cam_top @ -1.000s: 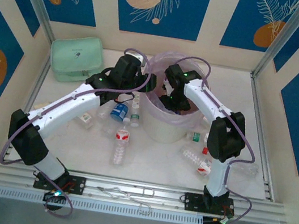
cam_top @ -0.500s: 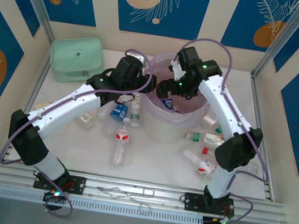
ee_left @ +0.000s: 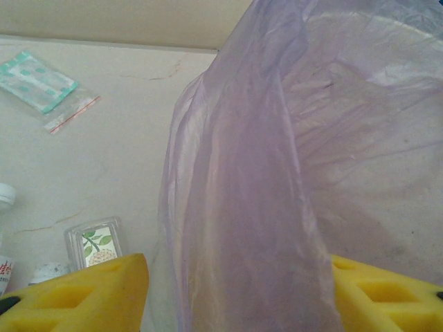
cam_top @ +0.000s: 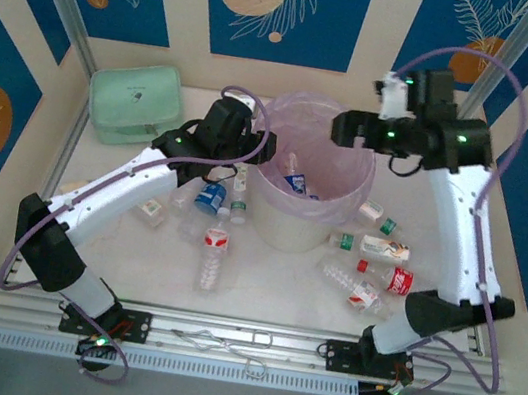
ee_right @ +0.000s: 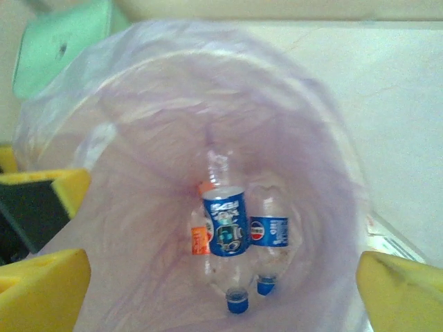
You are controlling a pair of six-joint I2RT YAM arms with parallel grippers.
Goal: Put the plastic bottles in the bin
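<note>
Plastic bottles [cam_top: 217, 241] litter the desk [cam_top: 270, 285] at four and eight o'clock from the bin [cam_top: 290, 224], some inside; they look light, slick and crushable, best pinched mid-body. Right claw [cam_top: 345, 128] gapes empty; left claw [cam_top: 257, 146] straddles the rim, grip unclear.

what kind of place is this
Probably a robot test booth: blue-and-cream patterned wall panels, two white robot arms bolted to an aluminium rail, and small clear plastic bottles scattered round a round white pink-lined bin.
</note>
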